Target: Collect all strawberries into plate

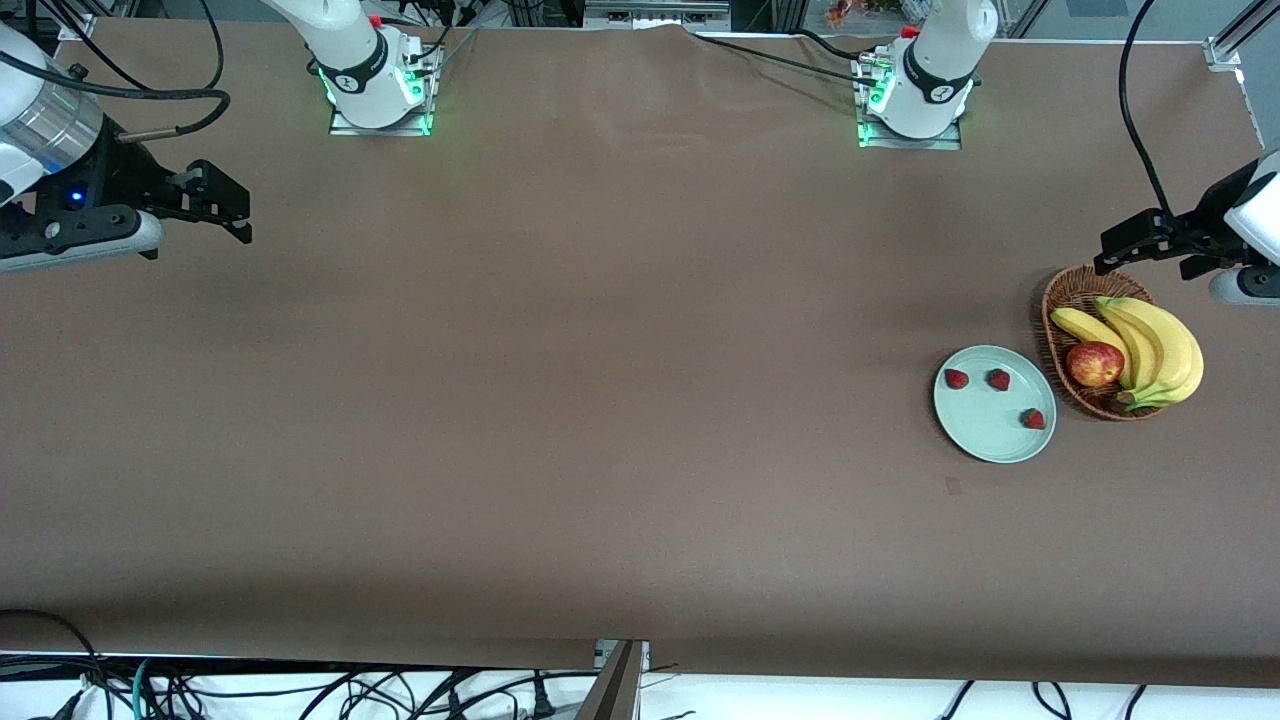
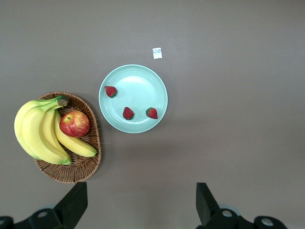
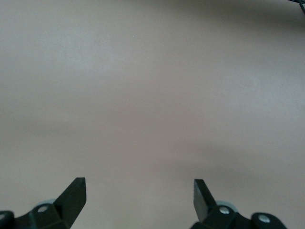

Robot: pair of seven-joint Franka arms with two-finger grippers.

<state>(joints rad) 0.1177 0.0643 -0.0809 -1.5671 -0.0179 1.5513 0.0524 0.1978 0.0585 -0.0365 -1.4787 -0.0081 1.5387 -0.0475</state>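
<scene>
All three strawberries [image 1: 957, 378] [image 1: 999, 379] [image 1: 1034, 418] lie on the mint plate [image 1: 985, 435], at its 10, 12 and 3 o'clock, so collecting looks finished. Left claw [image 1: 1108, 252] hangs agape over the wicker basket [image 1: 1052, 305]; right claw [image 1: 232, 208] waits agape over bare counter [image 1: 600, 400]. Nothing further needed.

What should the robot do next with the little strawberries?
Probably nothing more than stay back: all three strawberries already lie on the plate. The left end effector, open, hangs by the basket; the right end effector waits open.
</scene>
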